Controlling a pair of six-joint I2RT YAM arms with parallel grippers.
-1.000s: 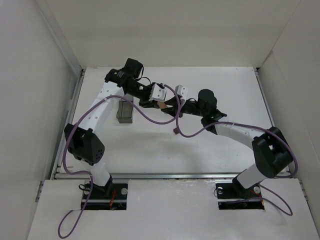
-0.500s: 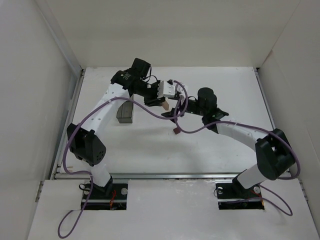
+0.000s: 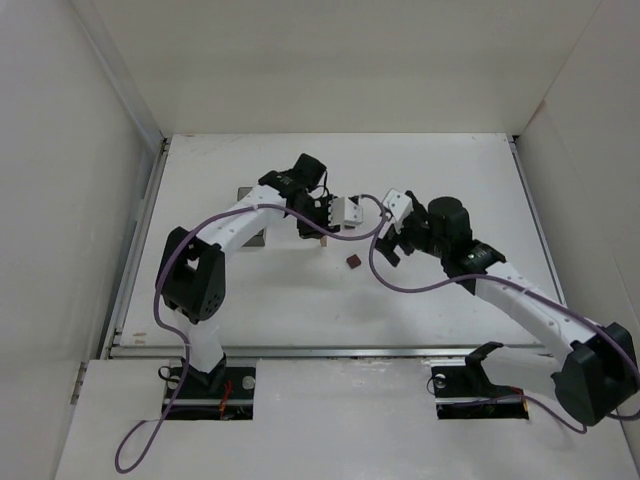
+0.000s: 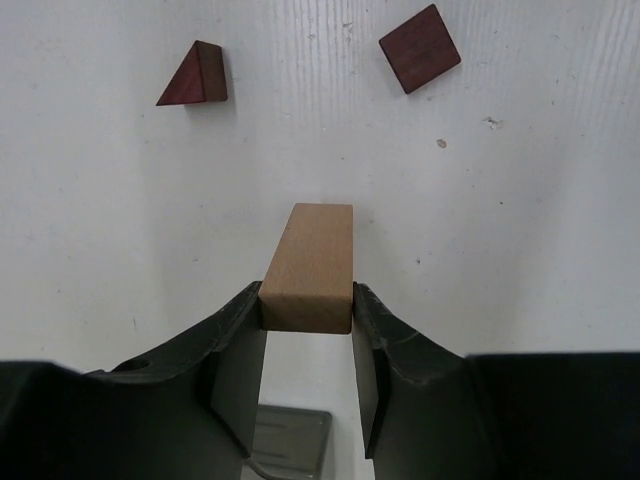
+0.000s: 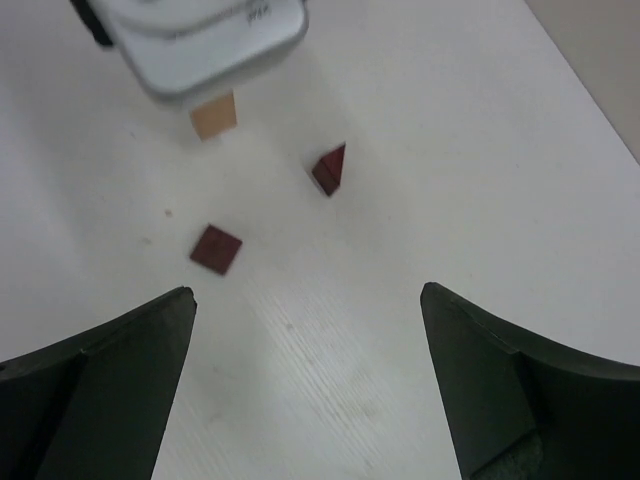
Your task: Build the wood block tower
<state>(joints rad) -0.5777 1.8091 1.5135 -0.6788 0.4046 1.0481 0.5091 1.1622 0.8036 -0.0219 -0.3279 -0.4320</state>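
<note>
A light tan block point(image 4: 310, 265) stands on end between the fingers of my left gripper point(image 4: 308, 300), which is shut on it. In the top view this gripper point(image 3: 320, 228) holds the tan block point(image 3: 323, 238) low over the table's middle. Whether the block's lower end touches the table I cannot tell. A dark red-brown square block point(image 4: 420, 48) and a red-brown triangular block point(image 4: 195, 78) lie just beyond it. The right gripper point(image 5: 306, 292) is open and empty, hovering to the right of the square block point(image 5: 216, 249) and the triangular one point(image 5: 330, 168). Its place in the top view is point(image 3: 383, 243).
A dark translucent bin point(image 4: 290, 440) stands behind the left gripper, mostly covered by the left arm in the top view. White walls point(image 3: 100, 200) close in the table on three sides. Purple cables point(image 3: 400, 285) hang from both arms.
The right gripper has opened, let go of the tan block and drawn back to the right. The left gripper has carried the block nearer and lower, next to the dark blocks.
</note>
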